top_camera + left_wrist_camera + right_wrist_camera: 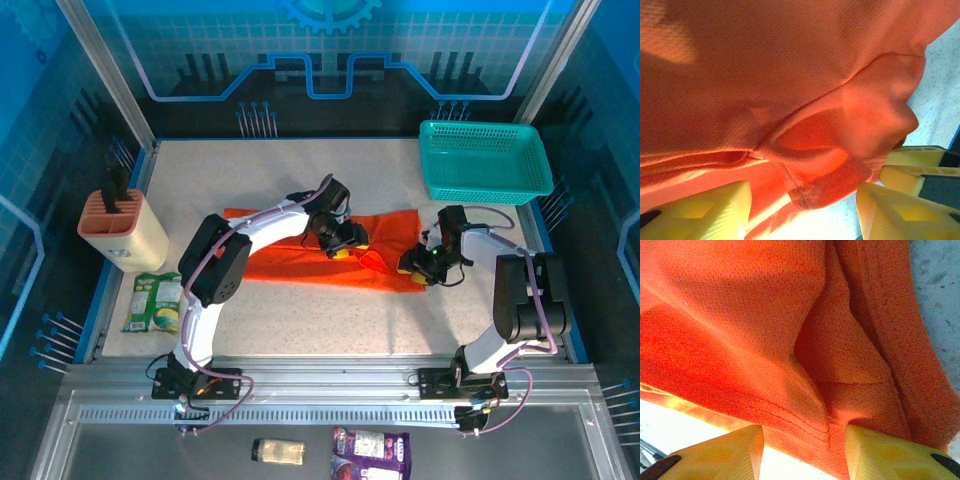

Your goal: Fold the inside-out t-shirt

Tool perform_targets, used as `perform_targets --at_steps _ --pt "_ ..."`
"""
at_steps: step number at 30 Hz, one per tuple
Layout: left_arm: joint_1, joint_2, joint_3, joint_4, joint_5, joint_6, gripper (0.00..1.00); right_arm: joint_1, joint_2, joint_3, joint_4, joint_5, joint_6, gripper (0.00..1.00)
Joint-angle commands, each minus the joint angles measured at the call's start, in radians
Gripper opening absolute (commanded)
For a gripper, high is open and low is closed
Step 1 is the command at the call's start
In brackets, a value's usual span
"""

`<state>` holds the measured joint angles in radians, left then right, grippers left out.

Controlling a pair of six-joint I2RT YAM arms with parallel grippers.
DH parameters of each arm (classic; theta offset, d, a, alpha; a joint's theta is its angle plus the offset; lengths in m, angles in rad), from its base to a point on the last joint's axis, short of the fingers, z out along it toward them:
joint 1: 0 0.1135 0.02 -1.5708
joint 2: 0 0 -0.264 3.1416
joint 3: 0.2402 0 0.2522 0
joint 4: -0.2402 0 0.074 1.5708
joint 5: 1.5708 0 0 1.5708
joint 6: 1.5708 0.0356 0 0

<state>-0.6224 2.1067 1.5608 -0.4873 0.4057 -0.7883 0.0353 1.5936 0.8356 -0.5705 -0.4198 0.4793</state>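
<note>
- I am using the one teal mesh basket (485,190) as my reference for every position below.
- I am counting one inside-out t-shirt (300,265). It is lying on the table (330,325) as a long orange band, left of the basket and nearer to the arm bases than the basket.
- I am counting two grippers, and both are sitting low over the shirt.
- The left gripper (342,245) is working over the middle of the band, well left of the basket.
- The right gripper (418,263) is working at the end of the band closest to the basket, just nearer than the basket's left corner.
- In the left wrist view, the left gripper (804,187) is standing released. Its two yellow fingers (710,215) are spread wide, and a hemmed fold of the shirt (805,150) is lying loose in the gap.
- In the right wrist view, the right gripper (804,429) is also standing released. Its two yellow fingers (725,452) are apart, with a stitched edge of the shirt (765,340) running between them and bright table showing in the gap.
- I am counting one beige holder with a pink slotted top (120,230) and one green packet (155,300), both far left of the basket.
- I am counting one small jar (277,452) and one purple packet (370,452) on the front ledge, left of the basket and much nearer than it.
</note>
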Motion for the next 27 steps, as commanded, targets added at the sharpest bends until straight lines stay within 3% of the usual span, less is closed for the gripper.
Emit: perform_targets --at_steps 1,6,14,22,25,27 --pt "-0.031 0.034 0.043 -0.019 0.026 -0.052 0.58 -0.012 0.008 -0.012 0.01 -0.01 0.005 0.47" --pt "-0.043 0.041 0.029 -0.005 0.034 -0.068 0.53 -0.012 0.008 -0.019 0.022 -0.018 0.011 0.46" --pt "-0.046 0.015 -0.001 0.013 0.031 -0.077 0.27 -0.013 0.003 -0.025 0.044 -0.04 0.02 0.37" --pt "-0.045 -0.02 -0.03 0.024 0.023 -0.073 0.03 -0.012 0.002 -0.023 0.051 -0.048 0.024 0.14" --pt "-0.042 -0.036 -0.03 0.029 0.02 -0.074 0.0 -0.012 -0.02 -0.02 0.044 -0.047 0.025 0.01" --pt "-0.04 -0.046 -0.023 0.021 0.015 -0.071 0.0 -0.012 -0.048 -0.017 0.032 -0.044 0.027 0.0"
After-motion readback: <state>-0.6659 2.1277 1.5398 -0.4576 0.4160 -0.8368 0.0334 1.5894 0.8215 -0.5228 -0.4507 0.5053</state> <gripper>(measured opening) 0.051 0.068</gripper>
